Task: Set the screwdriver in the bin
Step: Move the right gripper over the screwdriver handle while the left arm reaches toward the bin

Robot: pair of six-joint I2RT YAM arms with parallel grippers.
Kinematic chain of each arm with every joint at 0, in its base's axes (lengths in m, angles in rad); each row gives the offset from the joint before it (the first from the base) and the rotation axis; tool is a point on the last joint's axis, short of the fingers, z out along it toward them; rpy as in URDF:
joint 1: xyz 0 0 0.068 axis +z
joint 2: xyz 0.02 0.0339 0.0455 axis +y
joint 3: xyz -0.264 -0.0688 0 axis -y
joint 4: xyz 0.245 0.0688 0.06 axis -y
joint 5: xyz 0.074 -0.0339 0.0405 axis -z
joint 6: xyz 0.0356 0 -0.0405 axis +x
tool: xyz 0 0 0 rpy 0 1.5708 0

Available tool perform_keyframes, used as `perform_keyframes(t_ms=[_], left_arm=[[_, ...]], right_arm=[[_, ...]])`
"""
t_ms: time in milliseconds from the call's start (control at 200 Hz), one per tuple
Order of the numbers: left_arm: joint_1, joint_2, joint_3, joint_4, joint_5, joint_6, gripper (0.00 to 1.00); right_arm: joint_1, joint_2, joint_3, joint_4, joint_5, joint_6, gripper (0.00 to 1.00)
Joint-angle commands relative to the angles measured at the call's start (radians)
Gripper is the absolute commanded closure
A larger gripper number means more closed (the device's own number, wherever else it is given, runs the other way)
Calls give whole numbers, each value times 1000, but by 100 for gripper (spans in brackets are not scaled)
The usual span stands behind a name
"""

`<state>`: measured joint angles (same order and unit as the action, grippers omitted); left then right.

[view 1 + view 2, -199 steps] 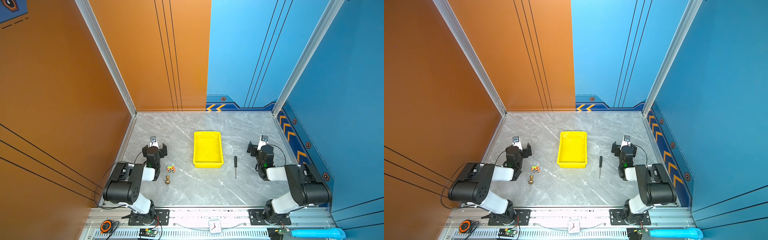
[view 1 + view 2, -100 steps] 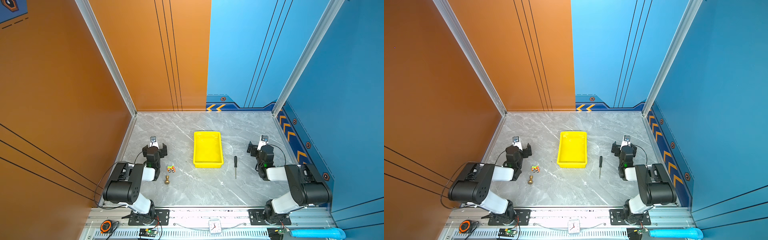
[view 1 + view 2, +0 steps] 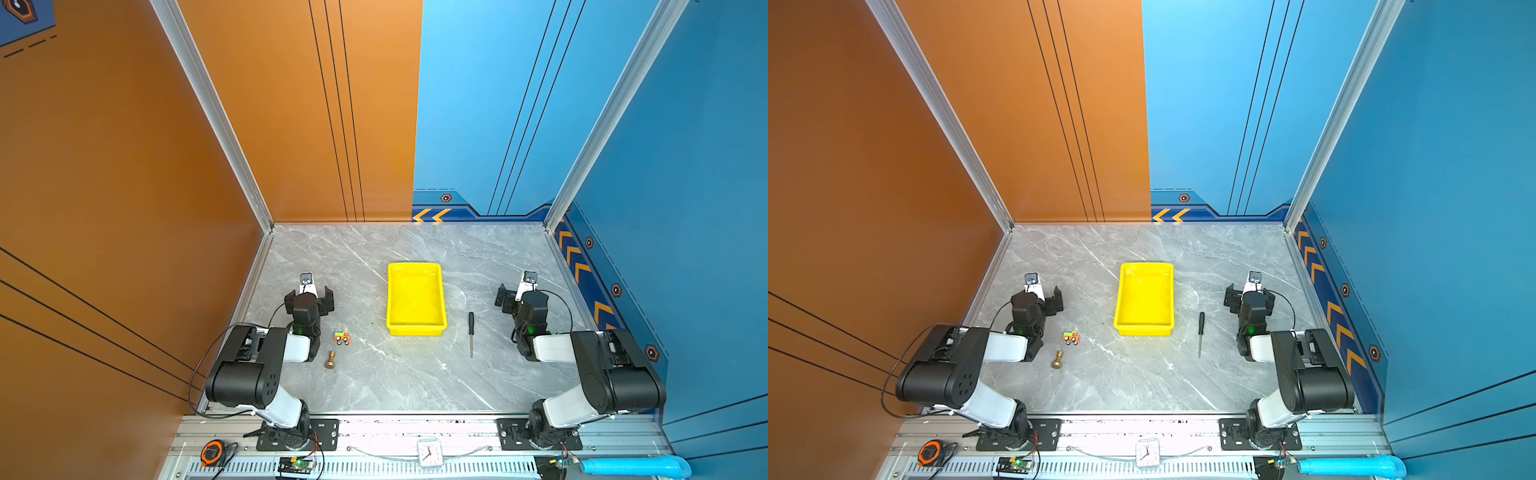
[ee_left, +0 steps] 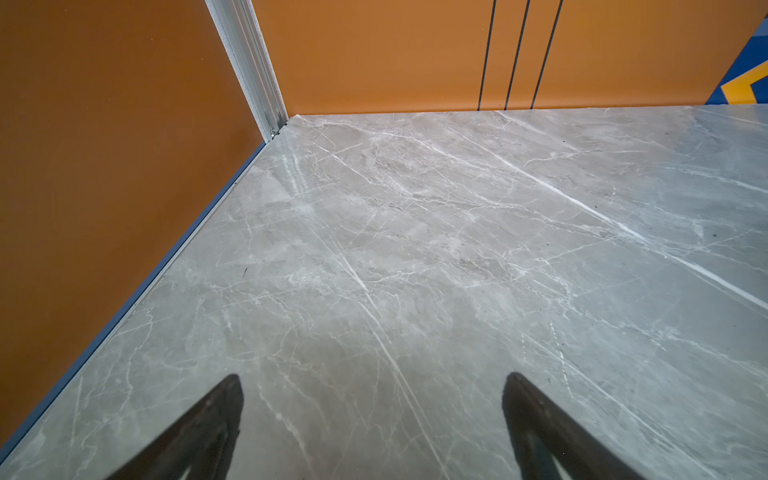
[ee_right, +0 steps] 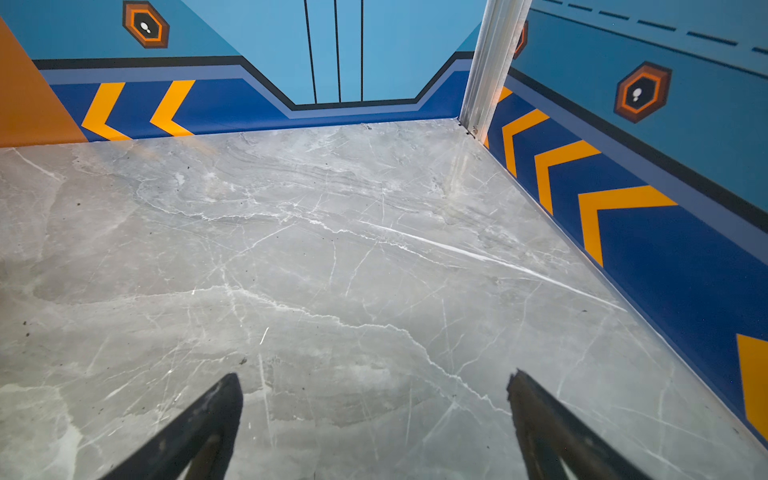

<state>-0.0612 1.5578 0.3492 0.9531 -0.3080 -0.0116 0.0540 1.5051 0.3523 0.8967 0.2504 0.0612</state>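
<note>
Two black-and-white robot arms (image 3: pixel 266 365) are mounted at the near edge of a grey, white-veined marble worktop (image 3: pixel 395 382), seen from above in both top views. The screwdriver (image 3: pixel 471 332) is slim, with a black ribbed handle and a thin silver shaft. It lies flat on the worktop just right of the bin (image 3: pixel 415 331), not touching it, handle toward the far wall. The bin is a shallow, bright yellow tray with rounded corners, near the middle. The left claw (image 3: pixel 309 297) and right claw (image 3: pixel 1250 297) sit low near opposite sides, each spread wide and gripping nothing. A small colourful toy (image 3: pixel 341 337) and a brass knob (image 3: pixel 330 360) lie beside the left arm. Orange walls (image 3: pixel 124 166) close the left and part of the back. Blue walls (image 3: pixel 685 166) close the rest, with yellow chevrons (image 3: pixel 582 270) along a dark base strip.

Left wrist view: two dark fingers (image 4: pixel 208 419) stand wide apart over the marble, facing an orange corner.

Right wrist view: two dark fingers (image 5: pixel 203 419) stand wide apart, facing the blue corner, chevrons and orange hexagon badges (image 5: pixel 642 92).
</note>
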Motion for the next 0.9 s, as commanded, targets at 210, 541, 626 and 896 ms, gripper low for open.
perform_keyframes(t_ms=[210,541,626,896], left_arm=[[19,-182,19,-186,-17,-27,2],[-47,-418,189,-866,44,-109,2],[-101,-450,229,-973,44,-132,2],[-226,-477,397,-1292,167,-218,2]], right_arm=[[22,-259,42,-316,64,89,0],[115,-451,151,-740,202,261,0],[109,-469,211,-918,247,375,0],[84,-403,399,-1323,69,531,0]])
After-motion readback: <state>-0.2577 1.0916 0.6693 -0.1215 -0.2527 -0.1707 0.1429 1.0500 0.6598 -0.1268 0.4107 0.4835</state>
